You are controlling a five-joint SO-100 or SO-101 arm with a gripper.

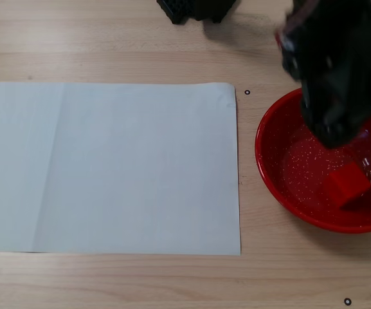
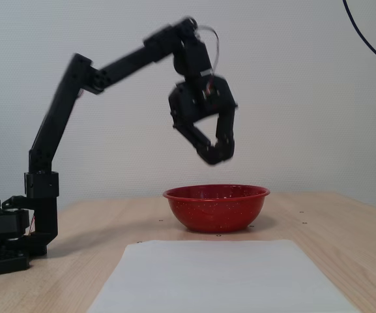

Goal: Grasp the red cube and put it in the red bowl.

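The red cube (image 1: 346, 183) sits inside the red bowl (image 1: 272, 167), resting on the bowl's floor toward the right side in the top-down fixed view. It's small, matte, bright red, with crisp edges and one corner turned toward the camera, its top face catching a bit more light than its sides. Around it the bowl's glossy inside glitters with fine white speckles, and the bowl is several times wider than the cube. From the side-on fixed view the cube is hidden behind the bowl's wall (image 2: 216, 212).

Up above, the pincer (image 2: 215, 156) hangs in the air over the bowl, clear of the rim, its two fingertips drawn close together with nothing between them. It's motion-blurred in both fixed views; from above it shows only as a dark smear (image 1: 332, 132) over the bowl's upper edge.

The bowl stands on the wooden counter (image 1: 108, 38), just to the right of a white paper sheet (image 1: 114, 167) in the top-down view, apart from the sheet's edge. The arm's base (image 2: 8, 235) sits at the left in the side-on view.
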